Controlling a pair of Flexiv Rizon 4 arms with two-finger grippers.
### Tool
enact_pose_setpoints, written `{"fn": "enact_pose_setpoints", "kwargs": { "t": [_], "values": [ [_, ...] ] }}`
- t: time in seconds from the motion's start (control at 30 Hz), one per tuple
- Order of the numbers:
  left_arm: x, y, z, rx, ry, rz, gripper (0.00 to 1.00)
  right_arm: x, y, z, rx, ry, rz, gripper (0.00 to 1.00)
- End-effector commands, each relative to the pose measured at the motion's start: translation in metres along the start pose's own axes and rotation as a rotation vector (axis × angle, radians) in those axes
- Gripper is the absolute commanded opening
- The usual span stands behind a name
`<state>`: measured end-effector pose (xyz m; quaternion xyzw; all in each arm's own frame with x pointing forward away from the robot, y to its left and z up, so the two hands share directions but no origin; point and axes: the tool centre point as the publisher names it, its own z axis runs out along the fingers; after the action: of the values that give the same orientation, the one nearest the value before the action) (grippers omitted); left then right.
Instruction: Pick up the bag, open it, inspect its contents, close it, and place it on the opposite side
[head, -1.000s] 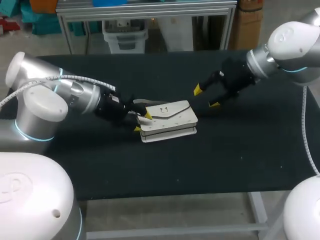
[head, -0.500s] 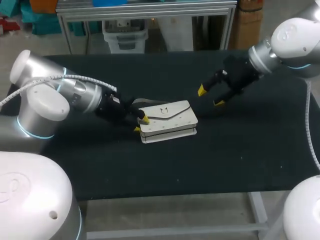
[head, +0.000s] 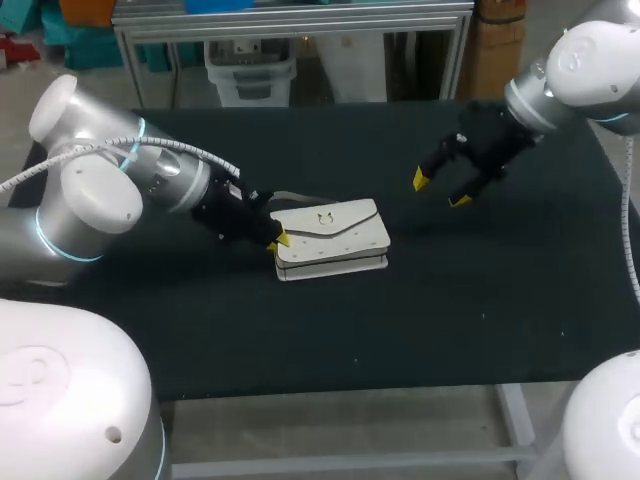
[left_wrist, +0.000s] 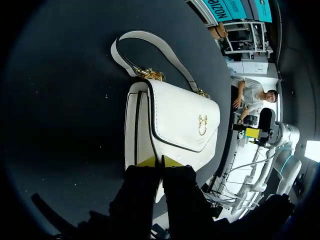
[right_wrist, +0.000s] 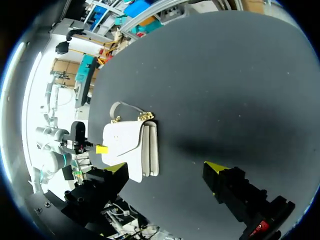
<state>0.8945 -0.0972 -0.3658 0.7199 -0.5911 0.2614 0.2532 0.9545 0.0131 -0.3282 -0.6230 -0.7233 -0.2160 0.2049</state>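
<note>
The white bag (head: 335, 238) lies flat near the middle of the dark tabletop (head: 420, 330). Its flap is down and its strap (left_wrist: 160, 47) trails off at the far left. The left pincer (head: 276, 241) sits low at the bag's left end, tips drawn close together and pinching the bag's edge. The right pincer (head: 440, 190) hangs spread wide above the tabletop, to the far right of the bag and well apart from it.

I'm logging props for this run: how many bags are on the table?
1. The white bag lies flat near the middle of the table, the left end effector pinching one end, the right end effector apart from it. No other shows.
</note>
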Motion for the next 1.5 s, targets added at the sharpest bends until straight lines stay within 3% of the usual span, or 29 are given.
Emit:
{"fn": "enact_pose_setpoints", "kwargs": {
  "t": [0.03,0.13,0.9,1.13,1.5],
  "values": [
    [0.0,-0.009,-0.014,-0.009,-0.047,0.033,0.0,-0.005,-0.006,-0.017,-0.005,-0.032,0.006,1.0],
    [-0.008,-0.015,-0.027,-0.047,-0.082,0.115,0.0,-0.012,-0.005,-0.023,0.007,-0.039,0.018,1.0],
    [-0.008,-0.015,-0.027,-0.047,-0.082,0.115,0.0,-0.012,-0.005,-0.023,0.007,-0.039,0.018,1.0],
    [-0.027,-0.034,-0.043,0.003,-0.124,0.13,0.0,-0.051,0.007,-0.058,-0.04,-0.122,0.028,1.0],
    [-0.055,-0.063,-0.078,0.069,-0.202,0.173,0.0,-0.101,0.028,-0.095,-0.019,-0.243,0.005,1.0]
  ]
}}
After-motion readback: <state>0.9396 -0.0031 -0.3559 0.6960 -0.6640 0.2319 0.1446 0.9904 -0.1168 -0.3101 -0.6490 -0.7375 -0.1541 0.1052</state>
